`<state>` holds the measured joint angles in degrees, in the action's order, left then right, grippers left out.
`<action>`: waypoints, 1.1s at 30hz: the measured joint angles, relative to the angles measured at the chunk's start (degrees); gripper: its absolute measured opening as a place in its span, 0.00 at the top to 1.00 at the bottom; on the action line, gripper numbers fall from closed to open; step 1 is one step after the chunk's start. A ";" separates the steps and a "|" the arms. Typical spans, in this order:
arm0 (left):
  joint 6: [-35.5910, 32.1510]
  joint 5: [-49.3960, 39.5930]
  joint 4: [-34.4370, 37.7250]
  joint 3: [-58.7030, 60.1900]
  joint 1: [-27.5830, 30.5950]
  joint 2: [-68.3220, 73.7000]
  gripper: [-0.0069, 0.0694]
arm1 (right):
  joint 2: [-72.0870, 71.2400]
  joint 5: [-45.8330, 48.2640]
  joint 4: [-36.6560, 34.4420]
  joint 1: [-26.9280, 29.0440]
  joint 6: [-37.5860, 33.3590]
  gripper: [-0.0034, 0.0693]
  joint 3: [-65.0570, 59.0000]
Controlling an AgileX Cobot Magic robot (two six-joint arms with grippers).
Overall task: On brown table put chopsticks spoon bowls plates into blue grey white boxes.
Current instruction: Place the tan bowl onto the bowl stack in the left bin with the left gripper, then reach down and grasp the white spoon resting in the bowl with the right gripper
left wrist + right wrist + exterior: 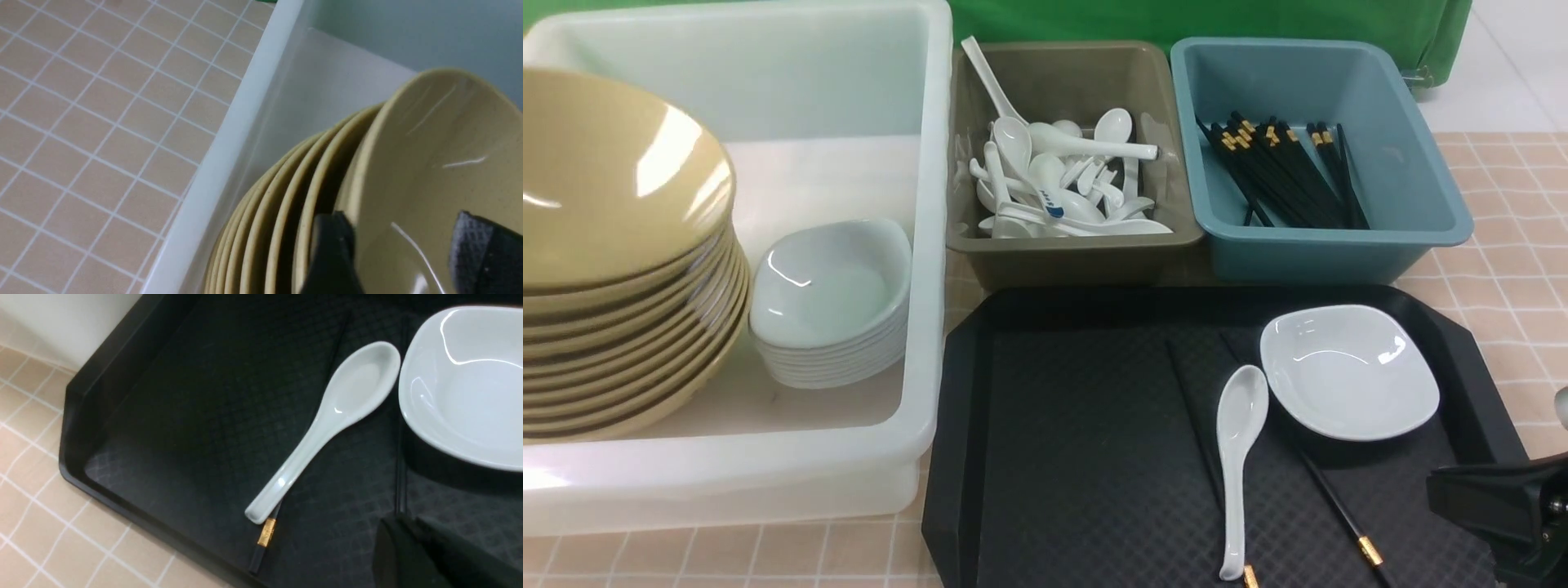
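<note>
The tiled tabletop carried everything. Its largest load was the white tub on the left, and next to it the black tray lay near the front. Inside the tub a stack of yellow bowls filled the left side, and the top bowl sat tilted on the stack. Behind the tray stood the olive-grey box, just beside the tub, and the teal-blue box was to its right.

A stack of white plates sat in the tub to the right of the bowls. One single plate lay on the right part of the tray.

The left hand showed only in its own wrist view. Its jaws stood wide apart on either side of the top bowl's rim – one finger outside the wall, one over the inside.

The right hand hung over the tray's near right corner with its jaws pressed together.

A heap of spoons filled the olive-grey box, and one loose spoon lay on the tray just left of the single plate.

A bundle of chopsticks rested in the teal-blue box. Two tray chopsticks lay on the tray – one under the loose spoon's handle, the other running out from under the single plate.
</note>
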<state>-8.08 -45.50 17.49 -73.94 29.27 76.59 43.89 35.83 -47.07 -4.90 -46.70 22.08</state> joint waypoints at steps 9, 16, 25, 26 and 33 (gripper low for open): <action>-0.62 0.00 3.86 0.00 -1.55 -12.20 0.17 | 0.00 -0.83 -2.40 -0.06 0.00 0.82 -0.07; -12.14 -1.80 9.39 0.05 -20.06 -19.14 0.43 | 4.90 -1.86 -2.84 -0.10 0.14 0.77 -0.09; -20.84 -21.17 -0.69 17.17 -50.34 -28.08 0.91 | 23.45 3.28 2.76 -8.91 5.15 0.50 6.99; -20.02 -21.89 -2.61 21.24 -51.58 -28.76 0.91 | 25.78 2.98 4.87 -10.92 6.69 0.49 8.74; -8.03 -10.21 -16.18 44.02 -53.17 -38.46 0.91 | 42.23 0.68 29.05 -22.69 29.18 0.46 22.83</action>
<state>-16.11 -55.71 1.31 -29.92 -23.90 38.13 86.12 36.51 -18.01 -27.59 -17.52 44.91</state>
